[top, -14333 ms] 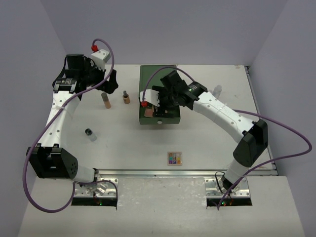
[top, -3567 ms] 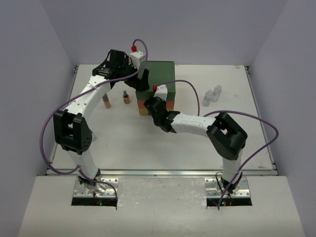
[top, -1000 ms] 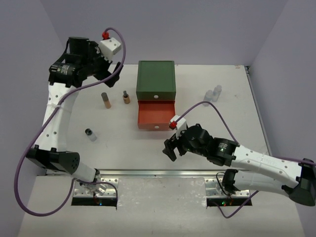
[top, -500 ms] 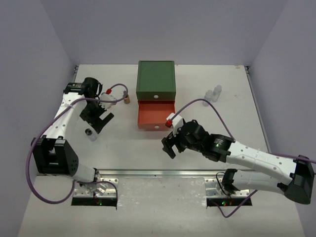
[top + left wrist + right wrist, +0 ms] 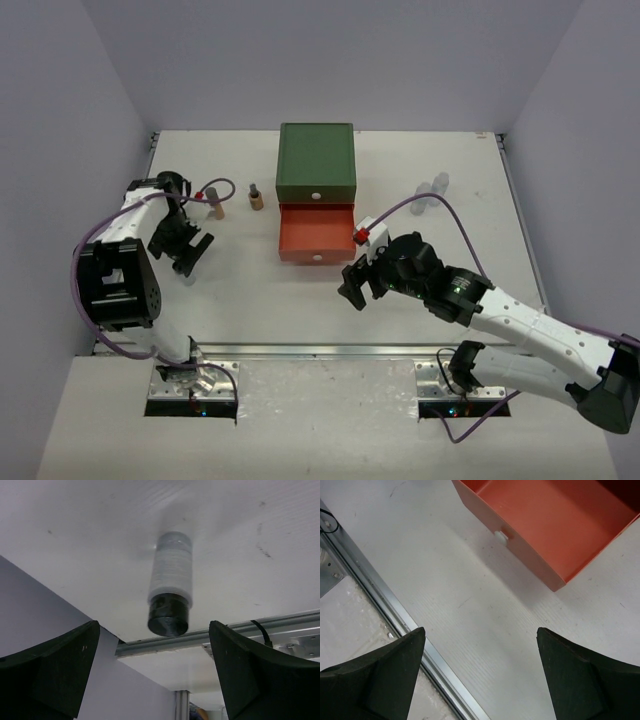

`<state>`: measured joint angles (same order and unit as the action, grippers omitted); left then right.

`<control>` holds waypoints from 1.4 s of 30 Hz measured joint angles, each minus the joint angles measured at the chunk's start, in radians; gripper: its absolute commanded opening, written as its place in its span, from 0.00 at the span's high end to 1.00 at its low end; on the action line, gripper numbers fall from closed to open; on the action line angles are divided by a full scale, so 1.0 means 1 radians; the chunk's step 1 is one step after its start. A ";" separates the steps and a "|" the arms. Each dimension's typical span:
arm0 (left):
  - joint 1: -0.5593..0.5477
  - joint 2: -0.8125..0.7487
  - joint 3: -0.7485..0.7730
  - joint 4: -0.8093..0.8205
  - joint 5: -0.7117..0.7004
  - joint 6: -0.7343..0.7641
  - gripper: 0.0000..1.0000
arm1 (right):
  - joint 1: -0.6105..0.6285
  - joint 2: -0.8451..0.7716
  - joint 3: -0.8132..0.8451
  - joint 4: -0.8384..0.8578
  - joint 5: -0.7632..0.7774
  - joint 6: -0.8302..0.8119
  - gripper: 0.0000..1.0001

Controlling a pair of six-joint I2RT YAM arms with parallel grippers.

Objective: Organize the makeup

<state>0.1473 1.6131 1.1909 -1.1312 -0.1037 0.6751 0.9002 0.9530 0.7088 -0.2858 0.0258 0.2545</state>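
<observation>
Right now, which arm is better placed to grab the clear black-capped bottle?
Left. The left claw hangs open over the bottle, framed between its fingers in the wrist view. The right claw is off by the open orange drawer.

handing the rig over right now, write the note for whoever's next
Left gripper: open, fingers either side of the black-capped bottle on the table, not touching it.
Right gripper: open, empty, near the orange drawer.
Things: peach tube and small tube stand left of the box; two clear bottles to its right.
Done: orange drawer is open; the part in view is empty.
Left: grip the bottle, then stow the loose items.
</observation>
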 measured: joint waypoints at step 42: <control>0.037 0.034 0.502 -0.078 0.441 0.026 1.00 | -0.011 0.045 0.184 0.075 -0.026 -0.396 0.09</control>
<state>0.1841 1.6473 1.6931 -1.2092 0.3369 0.7013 0.8894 0.9975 0.8924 -0.2109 0.0000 -0.1420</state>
